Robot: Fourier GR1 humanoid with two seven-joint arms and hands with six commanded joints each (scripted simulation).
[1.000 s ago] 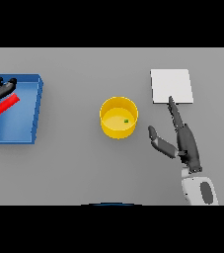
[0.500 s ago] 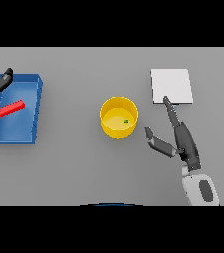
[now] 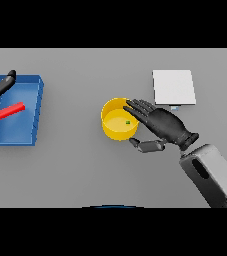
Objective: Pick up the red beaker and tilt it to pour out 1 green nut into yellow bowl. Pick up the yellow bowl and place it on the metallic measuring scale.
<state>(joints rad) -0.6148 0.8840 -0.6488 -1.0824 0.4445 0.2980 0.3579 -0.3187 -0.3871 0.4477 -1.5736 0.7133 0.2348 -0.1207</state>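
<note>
A: While the left hand (image 3: pixel 0 86) is hovering relaxed over the red beaker (image 3: pixel 4 113), where is the nut lying?

B: Inside the yellow bowl (image 3: pixel 119 119); the right hand (image 3: pixel 161 124) is reaching, fingers spread, needing closure before carrying to the scale (image 3: pixel 173 87).

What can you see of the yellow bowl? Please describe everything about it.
The yellow bowl is round, open-topped and upright, and looks like plain plastic. It stands on the grey table, near the middle. One small green nut lies inside. The right hand reaches over its right rim with straight fingers; whether they touch is unclear.
</note>
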